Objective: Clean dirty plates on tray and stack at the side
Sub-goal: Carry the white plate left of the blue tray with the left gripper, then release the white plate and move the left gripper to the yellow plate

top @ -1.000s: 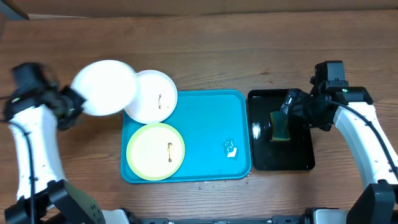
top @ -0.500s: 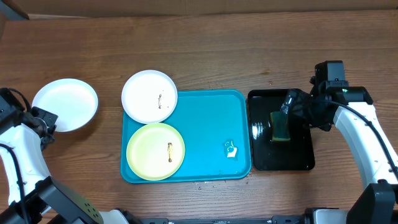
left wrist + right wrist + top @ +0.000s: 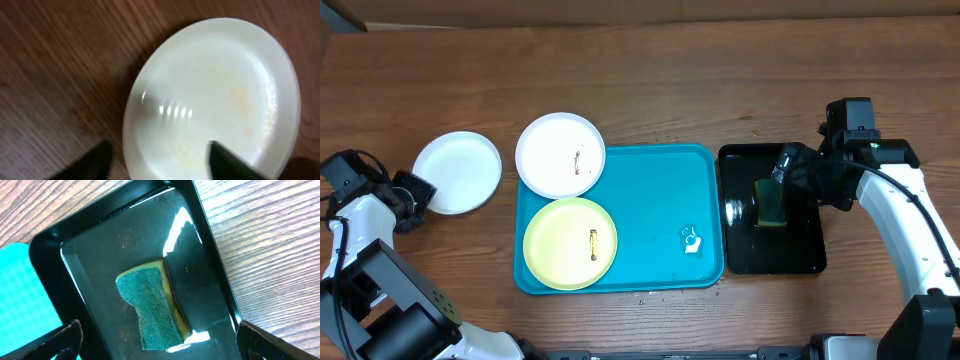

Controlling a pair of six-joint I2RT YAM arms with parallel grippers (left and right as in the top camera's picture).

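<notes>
Bright, even overhead light leaves short, soft shadows on the brown wooden table. White glare streaks the glossy black rectangular tray at 12 and 6 o'clock in the right wrist view. The left wrist view is blurred, its round white plate smeared.

Turquoise tray, black tray, green-and-yellow sponge, plain white plate, brown-smeared white plate, brown-smeared yellow-green plate, wood-grain table.

Left claw and right claw agape
</notes>
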